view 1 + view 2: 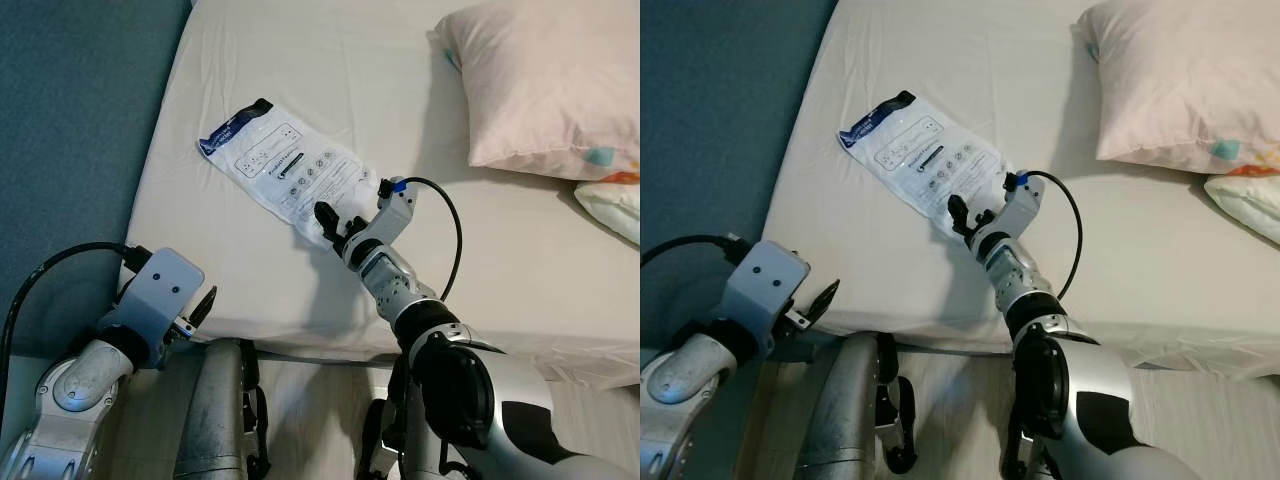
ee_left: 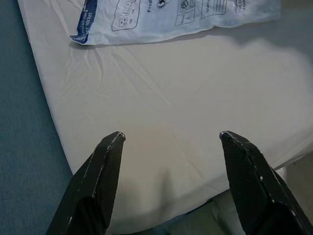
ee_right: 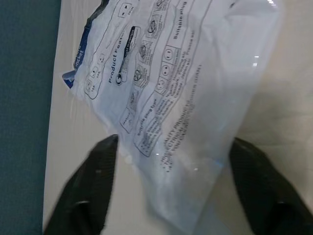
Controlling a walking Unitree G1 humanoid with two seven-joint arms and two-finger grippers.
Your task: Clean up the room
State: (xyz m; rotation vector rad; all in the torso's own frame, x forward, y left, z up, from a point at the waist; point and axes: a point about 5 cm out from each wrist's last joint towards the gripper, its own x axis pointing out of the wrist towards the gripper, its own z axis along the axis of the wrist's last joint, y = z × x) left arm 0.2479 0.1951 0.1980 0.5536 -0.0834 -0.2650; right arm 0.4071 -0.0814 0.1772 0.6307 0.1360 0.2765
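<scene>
- The packet (image 1: 285, 168), a flat white plastic bag printed in blue, lies on the bed (image 1: 520, 230) towards the edge that borders the teal floor (image 1: 70, 110), with its dark blue end pointing away from the robot.
- The right pincer (image 1: 334, 228) is at the packet's near end. The right wrist view shows its two fingers (image 3: 93, 183) spread wide, one on each side of that end, with the plastic between them and not yet pinched.
- The left pincer (image 2: 171, 139) hangs just past the bed's near edge, spread and holding nothing, well apart from the packet.
- A pink pillow (image 1: 545, 85) sits at the bed's far right, with a second patterned one (image 1: 615, 205) beside it; both are well clear of the work.
- Likely step: closing on the packet's near end to lift it off the bed.
- Risk: the packet is thin and lies flat on a soft sheet. If the fingers close without either one getting under the edge, they may only press it into the mattress or slide over the glossy plastic.
- Risk: the fingers could gather sheet along with plastic, so the lift drags the bedding.
- Risk: a pinch on just the limp corner may let the bag fold or slip out as it rises, especially if whatever is inside weighs down the far end.
- Risk: pushing forward while closing could shove the packet toward the bed's edge and the floor.
</scene>
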